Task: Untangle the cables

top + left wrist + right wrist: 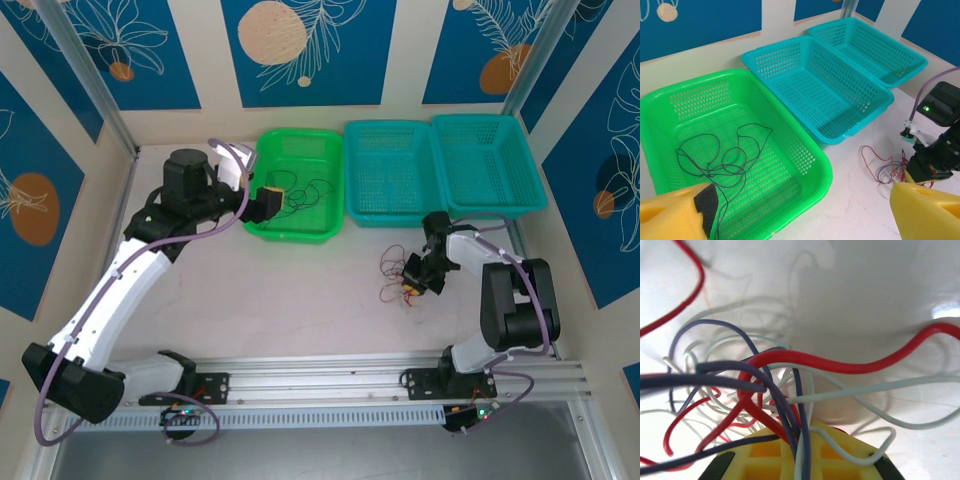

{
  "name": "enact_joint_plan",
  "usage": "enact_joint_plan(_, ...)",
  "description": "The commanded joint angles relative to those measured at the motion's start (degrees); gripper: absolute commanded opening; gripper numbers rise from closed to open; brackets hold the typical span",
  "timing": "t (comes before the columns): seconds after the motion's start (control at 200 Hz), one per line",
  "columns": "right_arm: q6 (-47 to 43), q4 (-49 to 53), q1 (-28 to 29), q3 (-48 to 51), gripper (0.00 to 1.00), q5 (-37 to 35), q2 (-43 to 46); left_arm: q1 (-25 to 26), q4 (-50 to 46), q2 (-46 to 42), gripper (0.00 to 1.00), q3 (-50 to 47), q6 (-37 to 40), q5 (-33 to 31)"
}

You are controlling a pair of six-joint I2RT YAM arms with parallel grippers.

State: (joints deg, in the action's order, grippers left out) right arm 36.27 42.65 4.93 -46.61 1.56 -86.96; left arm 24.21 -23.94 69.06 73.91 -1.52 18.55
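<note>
Red, dark blue and pale whitish strands are knotted into a tangle of cables (393,270) on the white table (300,300), at the right side of the scene, just in front of the two teal baskets (390,216). Each strand is hair-thin and glossy, and is bent into loose loops that cross over and under one another. In the right wrist view one thick-looking red loop is seen arching across the top of the knot, with blue and whitish strands running beneath it. The right gripper (410,288) is lowered into the near right edge of the tangle, and its yellow pads (765,450) are closed together, with red, blue and whitish strands pinched between them.

One black cable (722,160) is laid apart from the rest, on the perforated floor of the green basket (805,150) at the far left. It is curled into several open rings. The left gripper (802,200) is held over the left edge of that basket, its yellow fingers (925,210) spread wide, and nothing is gripped by them.
</note>
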Motion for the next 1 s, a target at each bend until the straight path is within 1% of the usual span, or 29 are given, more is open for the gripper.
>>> enact_joint_plan(0.0, -5.6, -0.3, 0.3, -1.5, 0.0, 3.2, 5.0, 0.8, 1.1, 0.5, 0.89, 0.0, 0.5, 4.0)
enact_joint_plan(0.135, -10.3, -2.6, 0.9, -1.8, 0.0, 13.3, 12.7, 1.7, 1.5, 2.2, 0.89, 0.1, 0.9, 9.3)
enact_joint_plan(0.285, -13.7, -6.1, 4.1, -2.8, 0.0, 20.2, 19.8, 5.3, 0.5, 5.2, 0.89, 1.9, 4.0, 12.5)
enact_joint_plan(0.405, -15.7, -8.0, 7.6, -4.2, 0.0, 23.5, 22.8, 7.2, -0.2, 7.7, 0.89, 3.2, 5.7, 14.5)
enact_joint_plan(0.63, -19.4, -10.8, 15.1, -6.9, 0.0, 26.5, 25.4, 7.8, 1.8, 9.4, 0.84, 1.4, 6.1, 17.7)
enact_joint_plan(0.705, -19.5, -11.0, 16.3, -8.3, 0.0, 27.8, 25.0, 8.2, 4.3, 9.9, 0.78, 0.3, 3.9, 20.2)
enact_joint_plan(0.79, -19.2, -11.0, 17.2, -9.7, 0.0, 28.6, 24.1, 8.5, 9.7, 10.7, 0.7, -1.9, -1.6, 23.4)
enact_joint_plan(0.86, -19.0, -10.7, 17.5, -10.5, 0.0, 28.3, 23.2, 8.5, 12.9, 11.2, 0.63, -3.9, -5.2, 24.4)
enact_joint_plan(0.915, -18.9, -10.7, 17.6, -10.9, 0.0, 28.1, 22.9, 8.5, 14.3, 11.4, 0.58, -5.0, -6.8, 25.2)
enact_joint_plan(0.995, -18.7, -10.7, 17.7, -11.3, 0.0, 27.3, 22.6, 8.6, 15.2, 11.7, 0.54, -6.3, -7.8, 27.0)
